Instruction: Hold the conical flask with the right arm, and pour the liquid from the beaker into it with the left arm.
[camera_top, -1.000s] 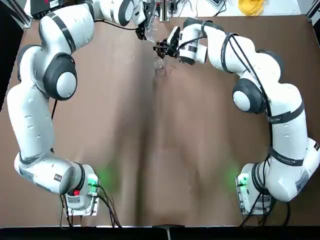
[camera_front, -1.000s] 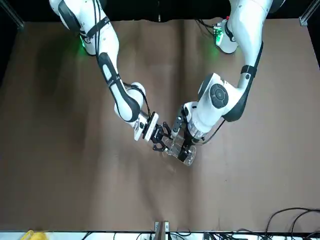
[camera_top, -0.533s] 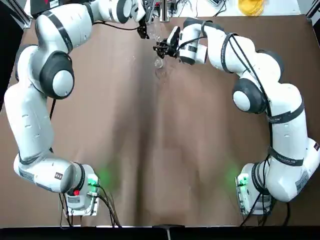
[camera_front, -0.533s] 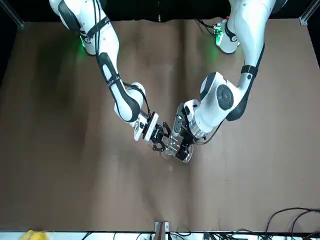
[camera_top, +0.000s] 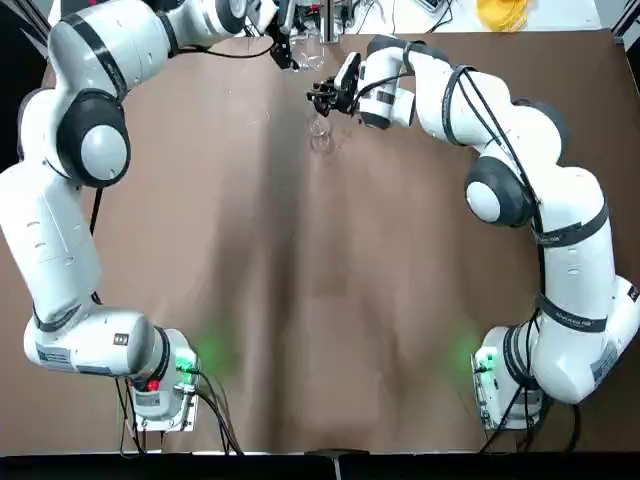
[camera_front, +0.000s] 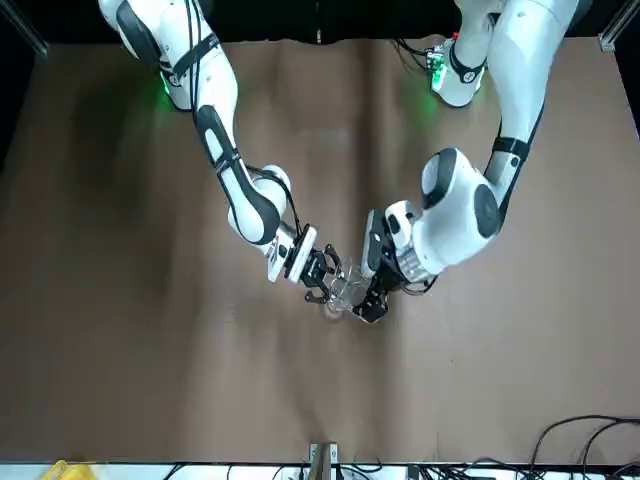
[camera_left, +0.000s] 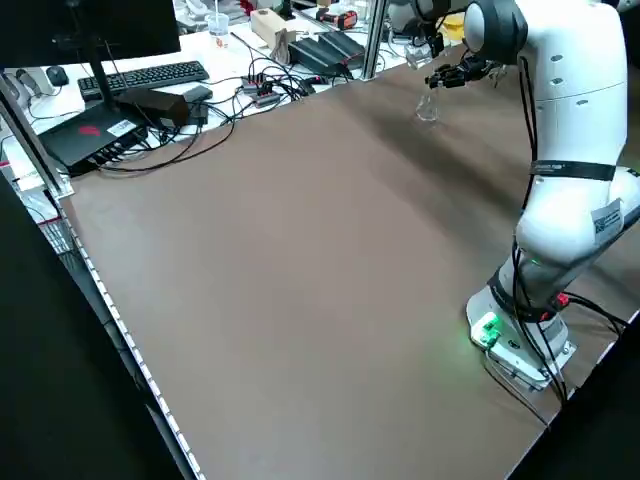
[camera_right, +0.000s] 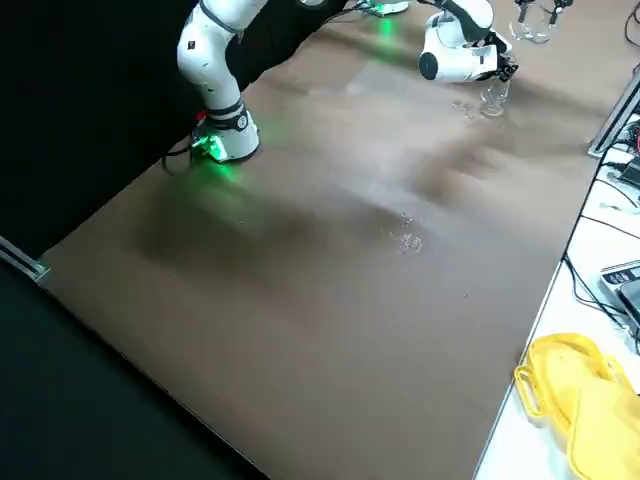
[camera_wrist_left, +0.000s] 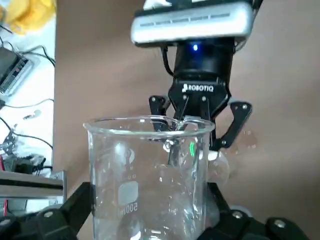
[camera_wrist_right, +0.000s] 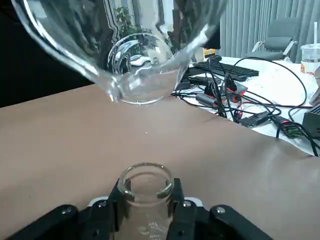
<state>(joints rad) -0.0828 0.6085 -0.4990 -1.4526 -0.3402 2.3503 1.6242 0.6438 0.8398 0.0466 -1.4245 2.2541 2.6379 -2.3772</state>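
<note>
Above the conical flask (camera_wrist_right: 145, 187) gripped by the right gripper (camera_wrist_right: 145, 210), the beaker (camera_wrist_left: 150, 175) held by the left gripper (camera_wrist_left: 150, 220) could spill if tipped off-centre.

Beaker (camera_wrist_left: 150, 175): clear colourless glass, smooth, glossy, faint white printed markings on the wall.
Conical flask (camera_wrist_right: 145, 187): clear glass, smooth, glinting at the rim.
Table (camera_top: 330, 300): covered in matt brown cloth, softly creased.
Left arm (camera_top: 60, 230), right arm (camera_top: 560, 230): glossy white plastic-looking shells, grey joint caps.
Right gripper (camera_wrist_left: 200, 131): matt black.
</note>
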